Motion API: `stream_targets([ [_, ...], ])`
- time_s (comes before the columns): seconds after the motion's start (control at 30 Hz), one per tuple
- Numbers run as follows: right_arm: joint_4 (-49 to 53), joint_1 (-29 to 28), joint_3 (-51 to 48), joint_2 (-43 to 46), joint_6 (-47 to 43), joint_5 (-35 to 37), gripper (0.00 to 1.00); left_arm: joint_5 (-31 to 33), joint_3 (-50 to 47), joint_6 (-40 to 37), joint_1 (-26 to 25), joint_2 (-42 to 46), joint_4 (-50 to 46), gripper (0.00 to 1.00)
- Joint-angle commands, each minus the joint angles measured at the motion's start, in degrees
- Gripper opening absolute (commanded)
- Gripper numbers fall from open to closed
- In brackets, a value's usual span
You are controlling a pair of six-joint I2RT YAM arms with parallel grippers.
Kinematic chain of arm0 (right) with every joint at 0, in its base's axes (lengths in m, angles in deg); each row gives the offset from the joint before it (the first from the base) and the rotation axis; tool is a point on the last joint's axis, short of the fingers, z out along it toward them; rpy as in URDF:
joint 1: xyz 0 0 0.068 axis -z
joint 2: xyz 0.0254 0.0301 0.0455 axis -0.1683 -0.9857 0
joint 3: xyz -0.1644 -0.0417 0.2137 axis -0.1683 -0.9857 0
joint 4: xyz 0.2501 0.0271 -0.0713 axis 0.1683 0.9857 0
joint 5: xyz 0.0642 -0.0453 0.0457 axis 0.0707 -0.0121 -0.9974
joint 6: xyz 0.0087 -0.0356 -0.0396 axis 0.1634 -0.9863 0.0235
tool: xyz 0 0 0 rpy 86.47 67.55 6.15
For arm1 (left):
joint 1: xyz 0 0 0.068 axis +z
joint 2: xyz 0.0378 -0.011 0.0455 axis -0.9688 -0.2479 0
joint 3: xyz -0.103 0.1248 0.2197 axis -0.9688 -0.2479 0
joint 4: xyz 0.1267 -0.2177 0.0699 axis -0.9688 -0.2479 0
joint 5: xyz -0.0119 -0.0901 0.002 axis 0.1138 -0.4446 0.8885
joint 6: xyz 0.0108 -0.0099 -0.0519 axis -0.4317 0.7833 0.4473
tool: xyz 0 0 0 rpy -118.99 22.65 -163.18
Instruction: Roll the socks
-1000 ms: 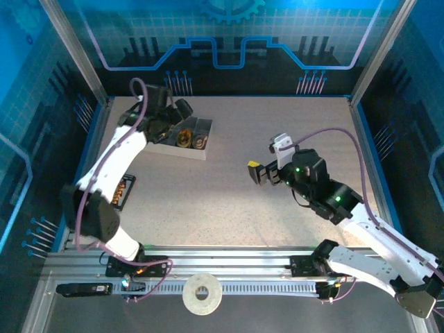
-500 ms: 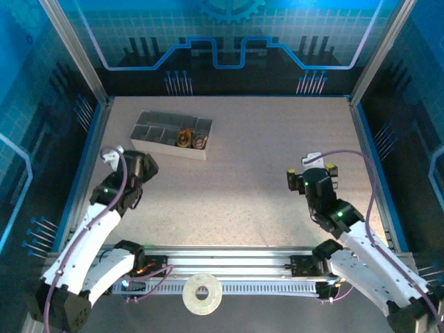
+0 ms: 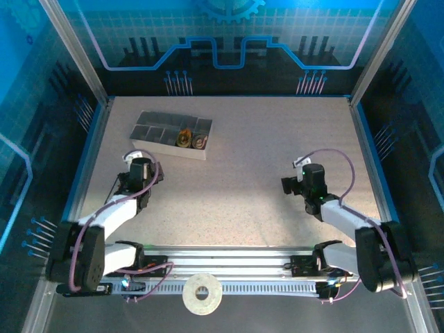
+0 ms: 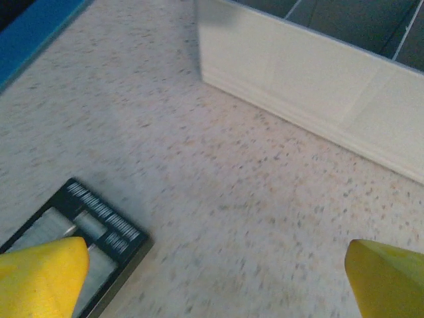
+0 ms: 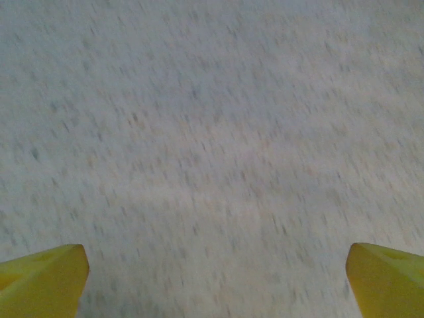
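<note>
Both socks (image 3: 184, 139) look rolled & sit in two neighbouring compartments at the right end of the grey tray (image 3: 156, 130), far-left part of the desk (image 3: 243, 173). Can't tell which sock is which from above.

Left fingers (image 4: 40, 275) are spread wide w/ nothing btwn them, low over the desk near its left edge, facing the tray's near wall. Right fingers (image 5: 384, 278) are likewise wide & empty, over bare desk toward the right edge, well apart from the tray.

Risks, imo:
- Rolls are only tucked in, not pinned. Bump the tray & one could spring open or hop out.
- If you drive the left arm fwd, the tips would prob hit the tray wall first & shove the whole tray.
- A flat black device (image 4: 109, 232) lies just beside the left fingers. Go any lower or sweep sideways & you may clip or drag it.
</note>
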Motion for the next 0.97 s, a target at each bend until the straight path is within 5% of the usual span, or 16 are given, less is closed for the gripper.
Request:
stream_targets([
  [0.0, -19.27, 3.96, 0.50, -4.00, -2.82, -11.95, 1.00, -8.58, 0.17, -4.42, 3.41, -6.10, 20.69, 0.99],
  [0.07, -27.51, 6.09, 0.25, -7.96, -1.45, -15.45, 1.00, -10.65, 1.39, -7.71, 4.57, -8.94, 23.88, 0.99],
  [0.13, -25.30, 7.59, 3.14, -11.02, 1.06, -17.24, 1.00, -12.38, 0.41, -6.74, 6.39, -11.57, 28.23, 0.99],
  [0.23, -43.23, 8.17, -1.49, -19.85, 1.79, -18.70, 1.00, -14.09, -2.48, -7.32, 6.23, -10.27, 32.07, 0.99],
  [0.37, -44.93, 7.58, -2.56, -19.12, 1.77, -16.20, 1.00, -15.15, -14.24, -9.67, 5.50, -21.13, 66.04, 0.99],
  [0.43, -42.02, 7.08, -1.83, -18.40, 1.20, -15.85, 1.00, -14.78, -10.64, -7.72, 5.66, -14.66, 49.30, 0.99],
  [0.53, -40.21, 7.06, -0.60, -18.59, 1.50, -14.89, 1.00, -18.30, -3.73, -10.70, 4.95, -16.55, 40.18, 0.99],
  [0.93, -37.08, 7.35, 1.14, -18.79, 1.05, -17.06, 1.00, -17.86, -3.92, -10.89, 4.62, -16.55, 40.92, 0.99],
])
